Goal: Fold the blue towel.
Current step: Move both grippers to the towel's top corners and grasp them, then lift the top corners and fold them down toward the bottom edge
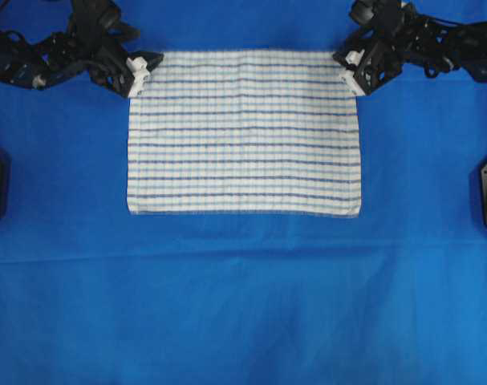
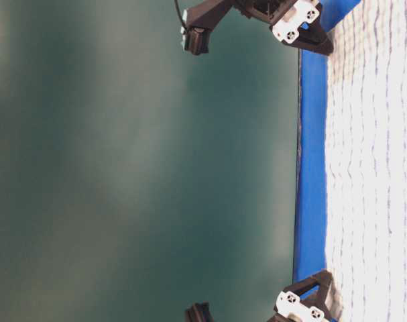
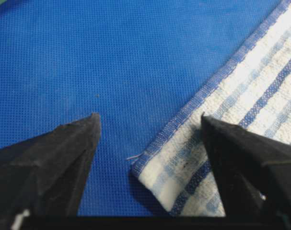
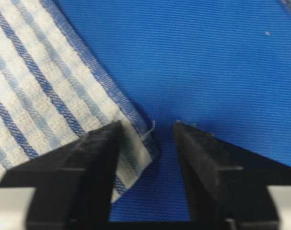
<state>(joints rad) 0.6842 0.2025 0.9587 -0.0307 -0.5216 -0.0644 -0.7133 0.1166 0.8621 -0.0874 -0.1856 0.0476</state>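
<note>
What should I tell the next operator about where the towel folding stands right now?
Left gripper: jaws open, straddling one far corner of the towel; nothing held.
Right gripper: jaws open at the other far corner, one jaw over the cloth; nothing held.
Towel: flat and fully spread on the blue table cloth.
Done: both grippers placed at the corners.
Left: pinch both corners, then make the fold.

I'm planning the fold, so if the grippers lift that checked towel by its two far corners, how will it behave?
The towel will probably hang limp: it is thin woven cloth lying flat. It looks light, so it should lift easily. It may drag across the table cloth rather than slide freely, since both look textured.
</note>
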